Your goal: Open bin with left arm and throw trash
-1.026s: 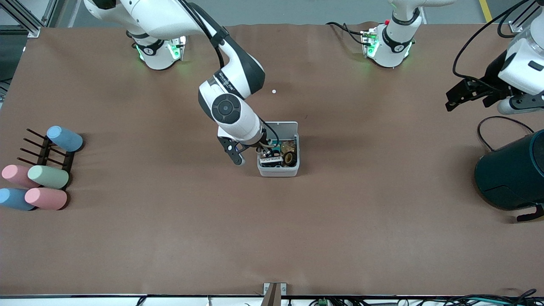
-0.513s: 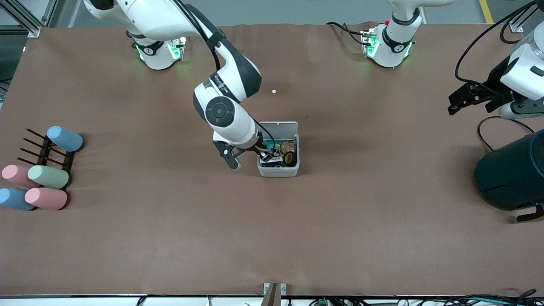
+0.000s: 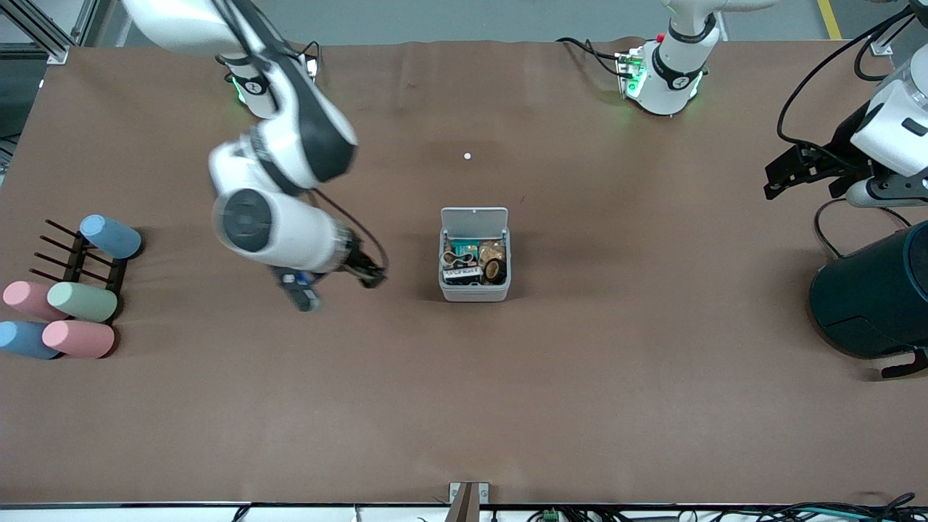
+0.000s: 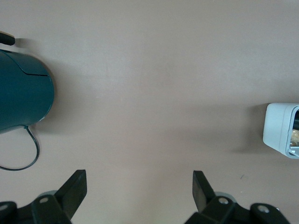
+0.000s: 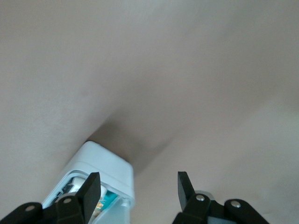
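Observation:
There is a small white box in the middle of the table, and its lid point(image 3: 475, 217) stands tipped back open. Trash point(image 3: 470, 265) lies inside it: a black wrapper, a tan loop and a dark tape roll point(image 3: 496, 270). My right gripper point(image 3: 371, 275) hangs open and empty over bare table, beside the box toward the right arm's end. The right wrist view shows the gripper point(image 5: 138, 189) with a corner of the box point(image 5: 108, 169) just past one fingertip. My left gripper point(image 3: 786, 171) waits open over the left arm's end of the table; its wrist view shows the gripper point(image 4: 138, 186) empty and the box point(image 4: 280, 127) some way off.
The bin, a big dark teal cylinder point(image 3: 873, 297) with a black cable, lies at the left arm's end, below the left gripper. Several pastel cylinders point(image 3: 80, 301) and a dark rack point(image 3: 72, 261) sit at the right arm's end. A small white speck point(image 3: 467, 156) lies between box and bases.
My right gripper has opened, come up out of the box and swung away toward the right arm's end. The trash stays in the box. The left arm has barely moved.

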Robot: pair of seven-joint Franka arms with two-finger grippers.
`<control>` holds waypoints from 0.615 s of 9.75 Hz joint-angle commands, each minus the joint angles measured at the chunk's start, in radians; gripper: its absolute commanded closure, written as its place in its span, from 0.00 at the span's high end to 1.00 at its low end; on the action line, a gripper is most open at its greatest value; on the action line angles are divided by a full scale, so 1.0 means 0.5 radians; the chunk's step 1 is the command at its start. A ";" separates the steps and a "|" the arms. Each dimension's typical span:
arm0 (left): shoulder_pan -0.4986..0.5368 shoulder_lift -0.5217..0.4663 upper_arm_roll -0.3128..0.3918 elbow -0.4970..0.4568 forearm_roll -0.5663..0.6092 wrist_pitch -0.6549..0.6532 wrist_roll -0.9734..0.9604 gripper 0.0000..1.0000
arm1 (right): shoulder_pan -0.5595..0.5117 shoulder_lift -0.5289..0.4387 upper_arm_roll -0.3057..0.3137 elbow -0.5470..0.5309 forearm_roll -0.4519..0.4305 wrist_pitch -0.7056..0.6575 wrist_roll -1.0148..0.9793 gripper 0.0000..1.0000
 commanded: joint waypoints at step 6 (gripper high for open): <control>0.111 0.131 0.030 0.156 0.031 -0.009 0.162 1.00 | -0.853 -0.784 0.034 -0.131 -0.215 -0.773 -2.107 0.90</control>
